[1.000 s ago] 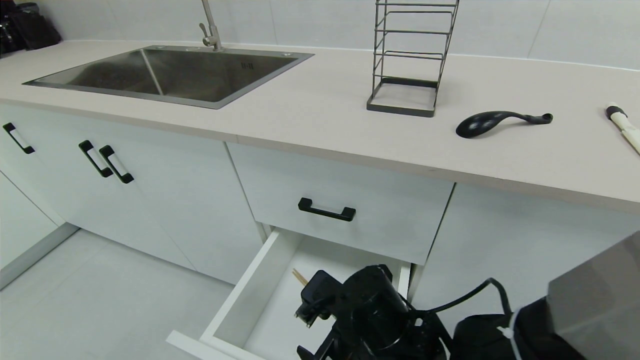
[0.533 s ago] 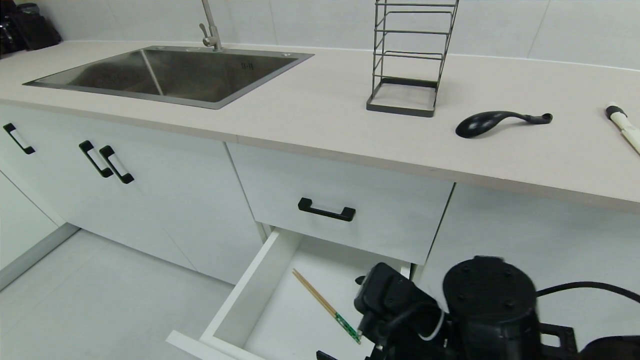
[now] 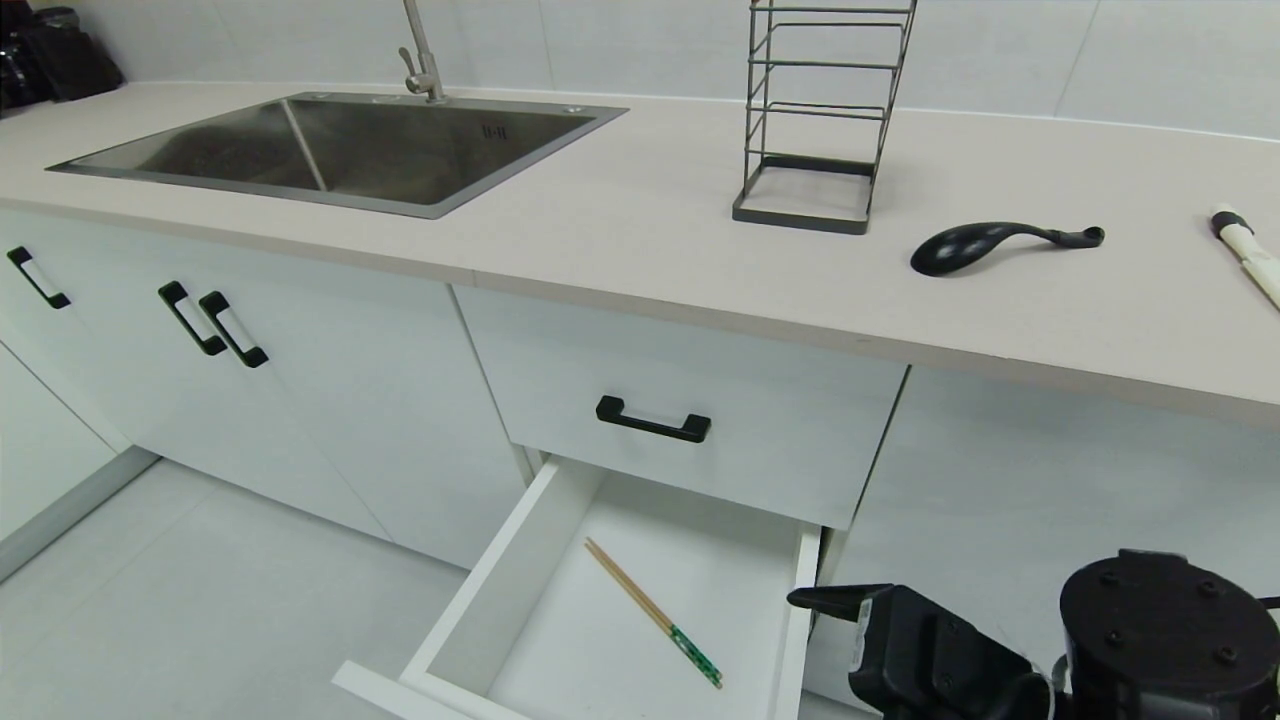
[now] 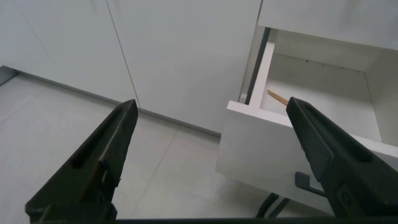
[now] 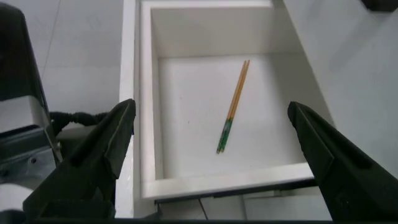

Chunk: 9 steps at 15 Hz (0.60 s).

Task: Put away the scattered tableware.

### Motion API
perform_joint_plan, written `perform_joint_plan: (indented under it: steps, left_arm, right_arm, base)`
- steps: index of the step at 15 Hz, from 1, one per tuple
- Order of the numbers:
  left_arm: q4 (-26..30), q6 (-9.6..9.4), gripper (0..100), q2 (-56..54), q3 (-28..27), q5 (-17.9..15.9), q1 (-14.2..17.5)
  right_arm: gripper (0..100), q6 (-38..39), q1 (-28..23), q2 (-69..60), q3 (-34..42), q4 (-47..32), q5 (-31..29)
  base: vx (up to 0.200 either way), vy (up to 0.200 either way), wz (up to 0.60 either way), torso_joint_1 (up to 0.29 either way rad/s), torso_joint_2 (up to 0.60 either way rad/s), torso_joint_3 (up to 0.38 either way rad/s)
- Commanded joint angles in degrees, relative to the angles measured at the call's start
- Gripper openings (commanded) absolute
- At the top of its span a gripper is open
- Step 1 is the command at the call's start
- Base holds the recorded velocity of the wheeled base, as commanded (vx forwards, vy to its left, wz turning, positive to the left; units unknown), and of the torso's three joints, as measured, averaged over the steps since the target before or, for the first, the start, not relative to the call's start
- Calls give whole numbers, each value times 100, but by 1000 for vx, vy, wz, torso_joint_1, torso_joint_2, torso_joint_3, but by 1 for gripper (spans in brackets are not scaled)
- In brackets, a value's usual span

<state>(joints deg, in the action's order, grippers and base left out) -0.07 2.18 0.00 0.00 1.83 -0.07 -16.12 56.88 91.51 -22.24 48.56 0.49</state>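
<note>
Change: the right gripper (image 5: 210,112) has backed out of the drawer (image 3: 505,570), fingers wide and empty.
Chopsticks (image 3: 652,611): uncovered now, lying loose on the drawer floor, so that piece looks done.
Left over: spoon (image 3: 985,243) on the counter (image 3: 620,230).
Left gripper (image 4: 211,104): spread wide, empty.
Room: counter lip overhangs the drawer; the floor to its left is open.

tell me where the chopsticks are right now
The chopsticks lie flat on the floor of the open lower drawer, low and central in the head view, just below the closed drawer with the black handle.
</note>
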Motion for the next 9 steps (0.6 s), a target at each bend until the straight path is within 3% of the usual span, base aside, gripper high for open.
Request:
perform_joint_plan:
  steps: [1, 9]
  left_arm:
    - [-1, 2, 100, 0, 0, 2, -1]
    - [-1, 2, 100, 0, 0, 2, -1]
  right_arm:
    - [100, 3, -2, 183, 343, 242, -22]
    - [100, -6, -2, 815, 334, 954, -31]
  base:
    - [0, 0, 0, 0, 0, 0]
    - [0, 0, 0, 0, 0, 0]
